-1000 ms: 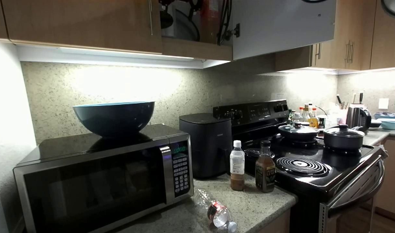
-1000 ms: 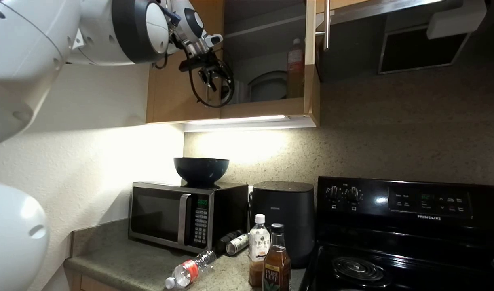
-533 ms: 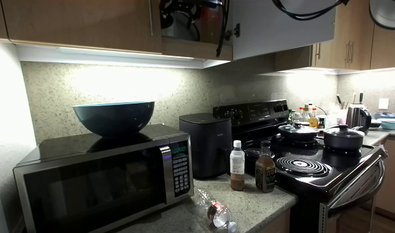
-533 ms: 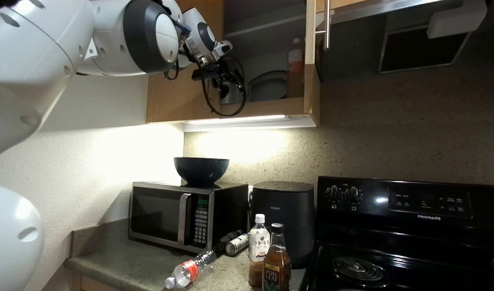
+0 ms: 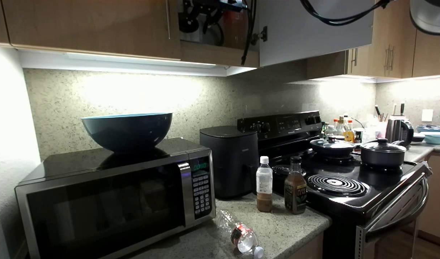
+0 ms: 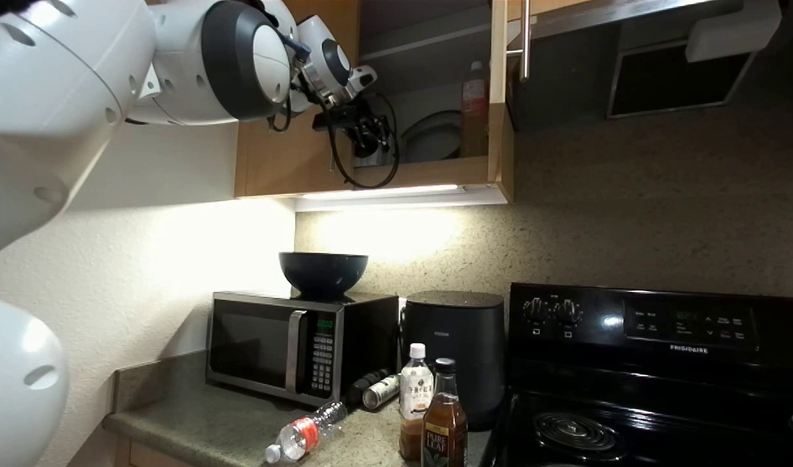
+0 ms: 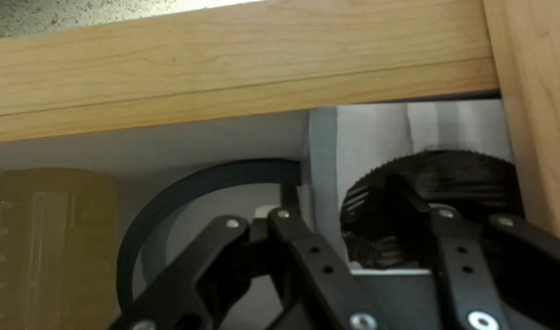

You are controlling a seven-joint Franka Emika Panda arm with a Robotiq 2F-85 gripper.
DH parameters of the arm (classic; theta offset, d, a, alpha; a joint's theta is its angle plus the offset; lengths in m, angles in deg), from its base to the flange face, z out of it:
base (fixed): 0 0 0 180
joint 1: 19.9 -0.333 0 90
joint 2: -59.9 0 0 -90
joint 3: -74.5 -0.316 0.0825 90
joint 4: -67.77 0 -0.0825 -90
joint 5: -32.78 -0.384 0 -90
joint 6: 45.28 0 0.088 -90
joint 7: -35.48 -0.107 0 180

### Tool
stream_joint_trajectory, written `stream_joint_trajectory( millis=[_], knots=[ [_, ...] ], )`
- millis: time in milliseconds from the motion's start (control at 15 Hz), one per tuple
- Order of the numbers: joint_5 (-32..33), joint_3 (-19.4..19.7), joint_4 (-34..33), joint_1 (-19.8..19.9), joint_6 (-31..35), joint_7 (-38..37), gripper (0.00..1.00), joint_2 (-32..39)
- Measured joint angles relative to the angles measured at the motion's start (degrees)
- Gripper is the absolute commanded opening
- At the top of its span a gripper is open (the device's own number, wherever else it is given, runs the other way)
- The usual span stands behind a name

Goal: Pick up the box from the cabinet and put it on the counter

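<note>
Holds one gripper [image 7: 346, 192] at the opening of one cabinet [image 6: 429, 172], with released jaws and two fingers [image 7: 289, 196] well apart. Has one box [image 7: 376, 128] inside the cabinet, just beyond the jaws: in the wrist view, with one finger beside its edge and the other in front of its face. Cannot tell touching from apart. Has one dark round patch [image 7: 367, 224] behind that second finger, on the box or against it; cannot tell which. In an exterior view, has one dark-rimmed disc [image 6: 433, 139] and one red-labelled bottle [image 6: 474, 107] to the right of the jaws. Below the jaws, on one counter [image 5: 283, 230], counts one microwave [image 5: 108, 212], one bowl [image 5: 130, 132] on top of it, one black appliance [image 5: 230, 165], one can [image 6: 381, 392], and three bottles: one white-capped bottle [image 5: 264, 187] upright, one dark-capped bottle [image 5: 295, 190] upright, one clear bottle [image 5: 239, 233] lying. Right of and below the jaws, has one stove [image 5: 378, 187] with two bare burners [image 5: 337, 185] and two lidded pans [image 5: 382, 156].
</note>
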Motion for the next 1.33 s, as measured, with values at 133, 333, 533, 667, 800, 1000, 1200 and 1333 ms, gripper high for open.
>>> stream_joint_trajectory(
  millis=[133, 333, 533, 667, 800, 1000, 1200, 1333],
  knots=[
    [0.0, -0.1, -0.1, 0.0, 0.1, 0.0, 0.08, 0.0],
    [-0.1, -0.1, -0.1, 0.0, 0.2, 0.0, 0.04, -0.3],
    [-0.1, -0.1, -0.1, 0.0, 0.1, 0.0, 0.06, -1.1],
    [-0.1, -0.1, -0.1, -0.1, -0.2, 0.0, 0.07, -2.4],
    [0.0, -0.1, -0.1, -0.3, -1.2, 0.0, 0.06, -4.0],
    [0.1, 0.0, -0.1, -0.3, -4.3, 0.0, 0.06, -6.6],
    [0.1, 0.1, 0.0, -0.3, -7.9, 0.0, 0.06, -9.3],
    [-1.1, -0.2, 0.3, -0.4, -11.1, 0.0, 0.06, -11.1]
  ],
)
